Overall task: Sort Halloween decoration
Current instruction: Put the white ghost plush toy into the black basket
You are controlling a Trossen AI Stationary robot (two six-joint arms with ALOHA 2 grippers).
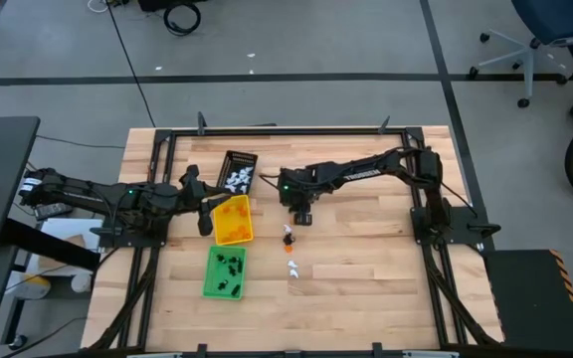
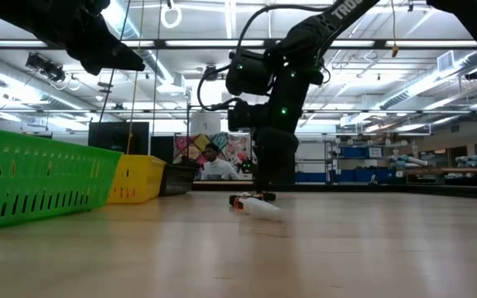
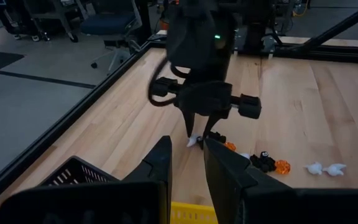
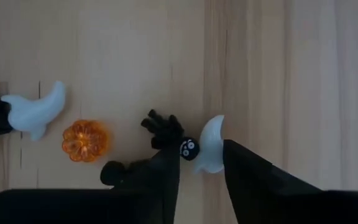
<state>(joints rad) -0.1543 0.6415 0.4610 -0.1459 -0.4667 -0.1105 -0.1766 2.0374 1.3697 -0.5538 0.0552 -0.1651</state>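
Note:
Loose Halloween trinkets lie on the wooden table near its middle. My right gripper [image 1: 301,216] points steeply down over them, its fingers closing around a white ghost [image 4: 209,152] and the head of a black figure. Right beside it lie a black spider [image 4: 162,130], an orange pumpkin [image 4: 86,140] and another white ghost [image 4: 35,112]. My left gripper [image 1: 205,214] hovers over the yellow tray's [image 1: 233,220] left edge, slightly open with nothing between its fingers [image 3: 161,163]. My right gripper has the white ghost between its two parted fingertips, one on the black head's side [image 4: 189,148] and one on the opposite curved side [image 4: 221,152]. The fingers come from above, pointing steeply down. The ghost lies on the table.
The black tray [image 1: 239,171] holds white trinkets, the yellow tray holds orange ones, and the green tray [image 1: 225,272] holds black ones. More trinkets [image 1: 291,267] lie nearer the front edge. A black frame [image 1: 267,130] rims the table. A person [image 2: 214,162] sits in the room beyond.

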